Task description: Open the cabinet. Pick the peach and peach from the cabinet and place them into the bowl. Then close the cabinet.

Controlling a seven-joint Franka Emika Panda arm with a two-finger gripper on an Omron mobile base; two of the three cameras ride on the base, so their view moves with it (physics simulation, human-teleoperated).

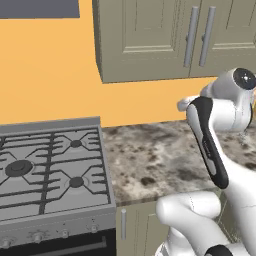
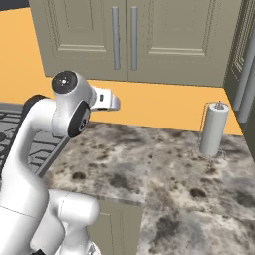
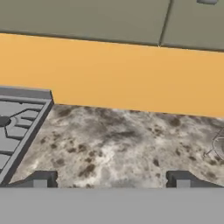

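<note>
1. The bench (image 2: 164, 164) was a mottled grey-brown stone slab below a flat orange wall (image 1: 50, 75).
2. The cabinet (image 2: 124, 35) hung on that wall above the bench: olive-grey, matte, with two recessed panel doors, both closed, and two long vertical grey bar handles (image 2: 115, 37) side by side at the centre seam.
3. The stove (image 1: 47, 170), seen in large part in the left base view, was grey metal with dark ridged grates; the hand view caught just its corner.
4. A white paper towel roll (image 2: 214, 128), cylindrical and upright on a thin wire stand, appeared in the right base view.
5. The hand (image 3: 111, 179) was spread, its two dark fingertips (image 3: 41, 178) well apart, over bare bench and holding nothing.
</note>
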